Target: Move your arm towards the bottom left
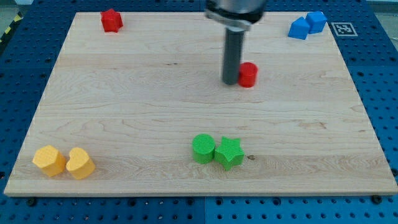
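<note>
My dark rod comes down from the view's top centre, and my tip (231,81) rests on the wooden board (124,112) just left of a small red cylinder (248,74), touching or nearly touching it. A red star-like block (112,20) sits at the top left. Two blue blocks (306,25) sit together at the top right. A green cylinder (203,149) and a green star (229,153) touch each other at the bottom centre. A yellow hexagonal block (49,160) and a yellow heart (80,163) sit side by side at the bottom left.
The board lies on a blue perforated table (18,74). A black-and-white marker tag (343,28) sits off the board's top right corner. The board's bottom edge runs close below the yellow blocks.
</note>
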Controlling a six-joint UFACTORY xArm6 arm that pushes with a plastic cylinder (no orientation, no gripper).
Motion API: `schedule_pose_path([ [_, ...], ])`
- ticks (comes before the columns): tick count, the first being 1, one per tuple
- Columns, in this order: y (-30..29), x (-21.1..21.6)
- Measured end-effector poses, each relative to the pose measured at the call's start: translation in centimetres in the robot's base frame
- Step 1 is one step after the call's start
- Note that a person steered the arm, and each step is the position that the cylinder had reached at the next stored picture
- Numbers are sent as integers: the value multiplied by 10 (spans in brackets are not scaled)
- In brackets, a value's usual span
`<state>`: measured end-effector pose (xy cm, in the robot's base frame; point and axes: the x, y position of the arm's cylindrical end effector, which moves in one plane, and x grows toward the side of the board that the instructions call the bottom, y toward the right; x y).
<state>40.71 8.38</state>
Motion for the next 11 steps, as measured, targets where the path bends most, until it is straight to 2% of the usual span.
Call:
schedule_pose_path([
  [2, 128, 0],
  [3, 136, 2],
  [4, 110, 23],
  [5, 16, 54],
  [6, -103, 82],
  [7, -233, 97],
  [8, -321, 94],
  [10, -388, 100],
  [11, -388, 105],
])
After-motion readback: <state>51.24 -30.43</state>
